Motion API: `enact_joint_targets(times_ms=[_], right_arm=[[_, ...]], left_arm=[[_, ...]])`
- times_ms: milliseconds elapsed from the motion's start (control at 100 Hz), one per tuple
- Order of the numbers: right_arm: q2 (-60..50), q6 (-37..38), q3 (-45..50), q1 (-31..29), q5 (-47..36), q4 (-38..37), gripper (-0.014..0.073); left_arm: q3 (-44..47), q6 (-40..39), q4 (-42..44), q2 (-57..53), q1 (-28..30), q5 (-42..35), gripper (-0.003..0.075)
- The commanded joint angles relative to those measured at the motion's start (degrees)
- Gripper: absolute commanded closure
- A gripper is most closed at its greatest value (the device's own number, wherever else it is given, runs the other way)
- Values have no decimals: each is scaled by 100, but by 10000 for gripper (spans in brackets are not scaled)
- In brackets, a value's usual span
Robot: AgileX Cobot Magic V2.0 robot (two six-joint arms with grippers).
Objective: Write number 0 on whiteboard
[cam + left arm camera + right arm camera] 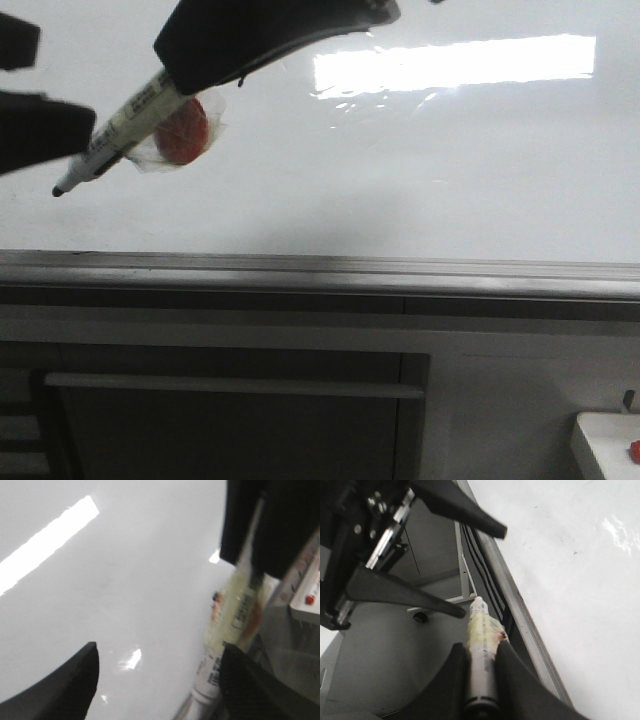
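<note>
The whiteboard [450, 170] is a large glossy white board with a grey rim and a bright rectangular glare. No black loop shows on it. My right gripper [175, 75] reaches in over the board's left part and is shut on a marker [130, 125], whose black tip points down and to the left. The right wrist view shows the marker [481, 630] clamped between the fingers. My left gripper [65, 85] is open at the far left, its fingers apart beside the marker's tip end. In the left wrist view, the marker [235, 615] lies next to one finger.
A red round object in clear wrap [183, 132] shows behind the marker on the board. Below the board's rim [320, 268] is a grey cabinet front with a bar handle [230, 385]. A small white tray [605, 440] with a red item [634, 452] sits at the bottom right.
</note>
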Motion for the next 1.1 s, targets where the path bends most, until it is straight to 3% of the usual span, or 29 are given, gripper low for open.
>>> enact_joint_targets(times_ms=[0,130,370,570,800,1090], right_arm=[[-131,-19,-126,-88,-317,105,664],[-131,-19,-114,-292,-303,105,664],[-9,-19,-124,-303,-481,136,664],[159,-7,-281,-412,-746,136,661],[574,167,-680,-906,-60,136,661],[933,173,-1075,-966,-90,89,659]], left_arm=[[-183,-89,-429,-468,-34,-40,225],[-183,-89,-523,-1263,-34,543,265],[-183,-89,-1597,-2147,-34,992,332],[-183,-89,-1597,-2173,-34,1060,389],[-183,-89,-1597,-2173,-34,1060,396],[-183,-89,-1597,-2173,-34,1050,396]])
